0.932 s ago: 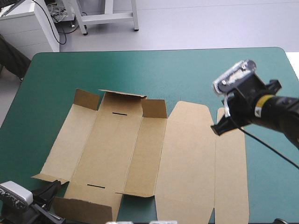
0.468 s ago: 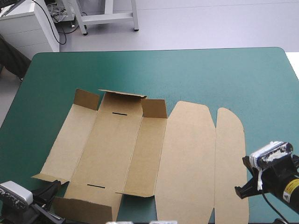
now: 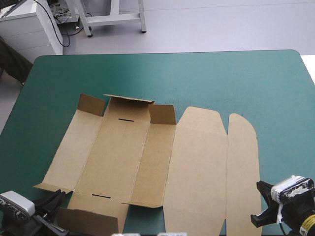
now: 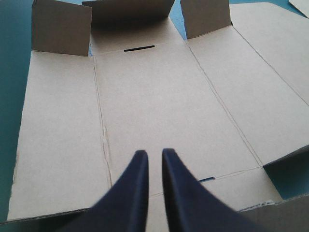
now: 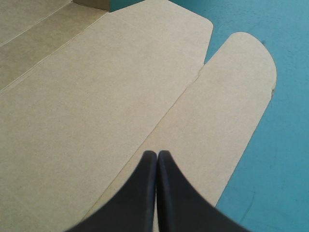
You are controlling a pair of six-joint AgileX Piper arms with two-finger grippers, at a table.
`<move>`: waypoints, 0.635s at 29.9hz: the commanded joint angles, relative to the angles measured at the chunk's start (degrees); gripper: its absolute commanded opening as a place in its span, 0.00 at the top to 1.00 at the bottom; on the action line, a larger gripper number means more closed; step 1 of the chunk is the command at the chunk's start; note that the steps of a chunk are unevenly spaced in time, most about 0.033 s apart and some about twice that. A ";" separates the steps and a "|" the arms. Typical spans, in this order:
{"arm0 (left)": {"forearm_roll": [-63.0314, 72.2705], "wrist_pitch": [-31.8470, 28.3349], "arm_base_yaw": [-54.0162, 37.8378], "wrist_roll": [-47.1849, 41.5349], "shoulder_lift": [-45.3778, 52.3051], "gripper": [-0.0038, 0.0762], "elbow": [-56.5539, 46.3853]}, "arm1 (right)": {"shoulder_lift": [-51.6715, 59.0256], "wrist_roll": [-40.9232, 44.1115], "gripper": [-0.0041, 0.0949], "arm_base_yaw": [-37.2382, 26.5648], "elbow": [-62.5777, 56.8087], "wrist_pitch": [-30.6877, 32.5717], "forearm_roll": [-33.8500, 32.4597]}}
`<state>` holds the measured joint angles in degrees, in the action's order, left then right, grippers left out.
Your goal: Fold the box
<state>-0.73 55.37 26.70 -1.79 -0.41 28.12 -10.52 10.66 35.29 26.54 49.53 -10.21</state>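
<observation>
Nearest me, at the desk's front edge, the left fingers (image 4: 133,193) hang low over the near end of the box (image 3: 123,157). There is a slim gap between them and nothing in it that I can see. The right fingers (image 5: 140,193) are pressed together in a point at the near end of the narrow flap (image 3: 242,167), gripping nothing. The box lies opened out across the middle of the desk (image 3: 206,73), mostly flat. A near flap (image 3: 91,219) beside the left fingers is tipped up, the wide lid panel (image 3: 197,167) lies flat, and at the far end three short flaps (image 3: 128,105) stand raised. I'd say the folding has barely begun. Next, I reckon, a long side wall wants raising along its crease, which calls for fingers to spread, slip under an edge and pinch it.
</observation>
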 commanded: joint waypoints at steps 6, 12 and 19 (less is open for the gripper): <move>4.47 -4.06 0.30 -0.29 -0.93 0.26 1.25 | -0.60 0.08 0.98 -0.47 1.12 -4.38 -0.33; 5.48 -4.20 0.30 -0.27 -0.93 0.28 1.25 | -0.60 -0.07 0.98 -0.47 1.12 -4.38 -0.33; 1.87 -10.58 0.30 -0.11 -2.13 0.37 2.30 | -0.60 -0.07 0.98 -0.47 1.12 -4.38 -0.07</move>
<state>2.12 51.63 26.70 -1.74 -0.41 28.12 -10.52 10.66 35.29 26.30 49.29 -9.82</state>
